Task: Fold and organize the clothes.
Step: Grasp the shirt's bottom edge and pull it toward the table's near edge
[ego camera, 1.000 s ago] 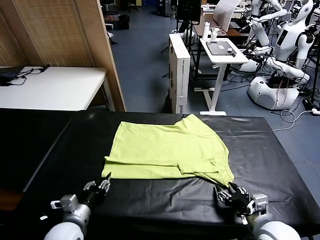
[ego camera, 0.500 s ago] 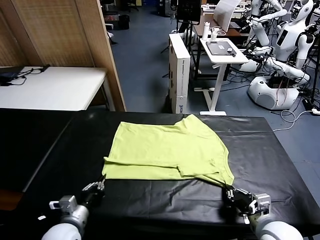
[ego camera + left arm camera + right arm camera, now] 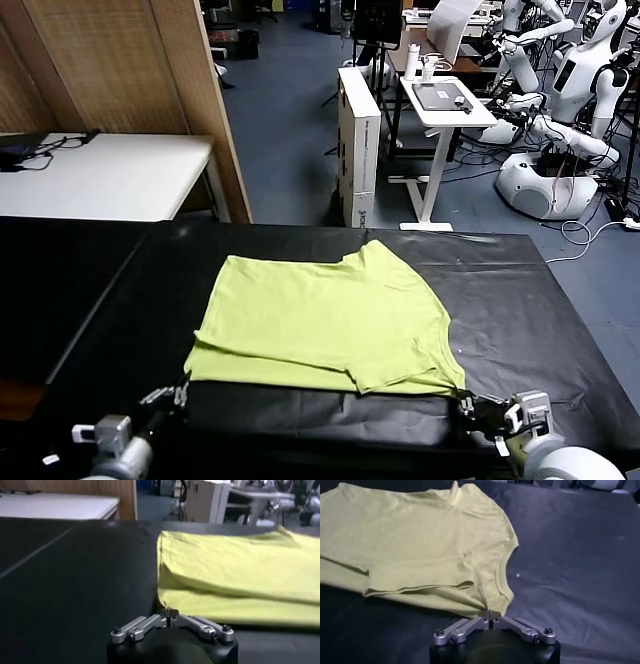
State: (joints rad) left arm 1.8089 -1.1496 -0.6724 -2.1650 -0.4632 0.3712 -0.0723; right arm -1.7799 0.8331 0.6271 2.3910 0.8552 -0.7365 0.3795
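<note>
Black cloth covers the table (image 3: 560, 330) I'm working over, with a busy lab behind it. My left gripper (image 3: 169, 614) sits at the near edge, fingers pressed together and pinching the T-shirt's (image 3: 325, 320) near-left corner. My right gripper (image 3: 490, 614) is at the same edge, also clamped tight, nipping the shirt's near-right corner just beside the ribbed neck (image 3: 504, 577). Between the two, the lime T-shirt lies flat in the middle of the table, folded over itself, with one sleeve (image 3: 385, 252) poking toward the far edge. Beyond the far edge I can see a white cabinet (image 3: 358, 140), a small white desk (image 3: 445, 100), a wooden partition (image 3: 130, 70) and a couple of white robots (image 3: 560, 110).
</note>
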